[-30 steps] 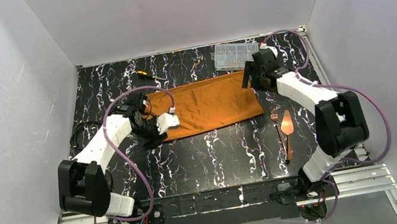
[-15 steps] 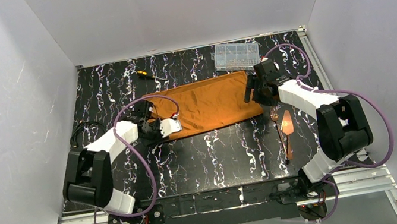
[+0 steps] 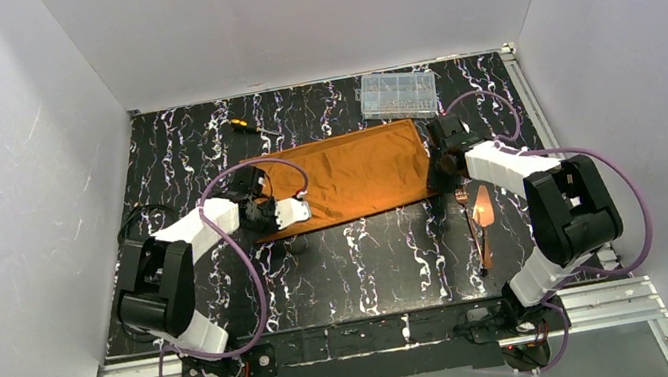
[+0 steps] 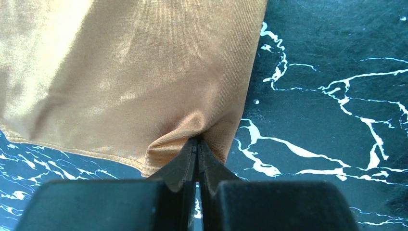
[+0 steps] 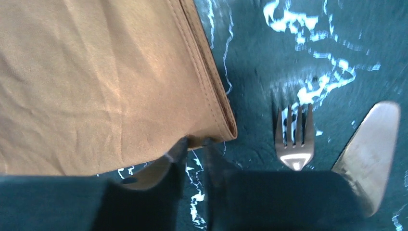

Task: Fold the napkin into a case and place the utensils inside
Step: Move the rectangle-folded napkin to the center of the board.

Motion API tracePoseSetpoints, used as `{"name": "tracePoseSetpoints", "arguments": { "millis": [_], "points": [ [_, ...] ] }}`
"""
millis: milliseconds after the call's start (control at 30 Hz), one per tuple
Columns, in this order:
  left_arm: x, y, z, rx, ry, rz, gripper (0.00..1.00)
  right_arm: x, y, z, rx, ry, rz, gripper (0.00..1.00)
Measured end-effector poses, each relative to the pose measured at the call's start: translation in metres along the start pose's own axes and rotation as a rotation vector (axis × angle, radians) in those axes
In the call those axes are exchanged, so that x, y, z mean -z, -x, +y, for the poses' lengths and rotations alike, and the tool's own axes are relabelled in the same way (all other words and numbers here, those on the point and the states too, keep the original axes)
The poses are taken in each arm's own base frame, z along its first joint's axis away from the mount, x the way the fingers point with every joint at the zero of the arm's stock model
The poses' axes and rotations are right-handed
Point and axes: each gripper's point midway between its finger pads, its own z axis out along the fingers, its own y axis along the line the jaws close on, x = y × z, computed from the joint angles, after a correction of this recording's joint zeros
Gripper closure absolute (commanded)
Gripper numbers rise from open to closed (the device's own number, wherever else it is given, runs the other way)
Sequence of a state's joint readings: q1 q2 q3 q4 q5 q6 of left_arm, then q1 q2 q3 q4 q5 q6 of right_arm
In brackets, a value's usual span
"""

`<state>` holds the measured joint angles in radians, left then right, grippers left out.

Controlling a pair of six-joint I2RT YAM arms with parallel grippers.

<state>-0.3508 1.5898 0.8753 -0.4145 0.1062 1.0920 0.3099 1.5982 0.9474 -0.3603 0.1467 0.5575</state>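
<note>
Napkin (image 3: 353,174), black marbled table (image 3: 353,266), white walls (image 3: 312,10)

The napkin (image 4: 125,72) is rust-orange cloth with a fine woven grain and a soft satin sheen, lightly creased and stitched along its hem — it lies on a table (image 3: 361,255) whose top is smooth and black with white marble-like veining, faintly glossy. The fork (image 5: 293,149) and the flat-bladed piece (image 5: 370,149) beside it are polished copper-coloured metal that catches the light. The left gripper (image 4: 196,140) has matt black fingers (image 4: 178,168) that look like plastic — the compartment box (image 3: 398,92) is clear plastic.
</note>
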Motion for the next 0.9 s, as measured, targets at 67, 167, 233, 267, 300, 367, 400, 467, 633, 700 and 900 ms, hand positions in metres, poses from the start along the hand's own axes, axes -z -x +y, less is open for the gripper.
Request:
{"name": "tracePoseSetpoints", "arguments": {
  "millis": [67,167,233,267,300,367,400,467,633,700,900],
  "points": [
    [0.0,0.0,-0.001,-0.014,-0.006,0.0,1.0,-0.002,-0.008,-0.003,-0.011,-0.006,0.02,0.94],
    [0.003,-0.002,-0.005,-0.039,-0.025,0.0,1.0,-0.004,-0.016,-0.008,-0.021,-0.016,0.033,0.99],
    [0.007,-0.003,-0.008,-0.053,-0.037,0.001,1.0,-0.003,-0.023,-0.012,-0.027,-0.022,0.042,0.99],
    [0.009,-0.004,-0.01,-0.058,-0.045,0.0,1.0,-0.002,-0.025,-0.013,-0.031,-0.022,0.042,0.99],
    [0.011,-0.006,-0.012,-0.062,-0.053,-0.002,1.0,0.001,-0.027,-0.015,-0.036,-0.023,0.043,0.99],
    [0.016,-0.008,-0.016,-0.07,-0.069,-0.009,1.0,0.006,-0.03,-0.016,-0.043,-0.018,0.036,0.95],
    [0.018,-0.008,-0.017,-0.074,-0.076,-0.012,1.0,0.009,-0.031,-0.017,-0.047,-0.014,0.03,0.85],
    [0.022,-0.009,-0.019,-0.082,-0.08,-0.02,1.0,0.015,-0.032,-0.018,-0.056,-0.005,0.022,0.58],
    [0.026,-0.008,-0.019,-0.078,-0.077,-0.03,0.77,0.025,-0.027,-0.019,-0.047,-0.005,-0.005,0.39],
    [0.026,-0.008,-0.019,-0.063,-0.074,-0.032,0.67,0.025,-0.022,-0.019,-0.047,-0.001,-0.01,0.38],
    [0.03,-0.006,-0.017,-0.045,-0.056,-0.041,0.61,0.01,-0.013,-0.021,-0.076,-0.004,0.012,0.4]
  ]
}}
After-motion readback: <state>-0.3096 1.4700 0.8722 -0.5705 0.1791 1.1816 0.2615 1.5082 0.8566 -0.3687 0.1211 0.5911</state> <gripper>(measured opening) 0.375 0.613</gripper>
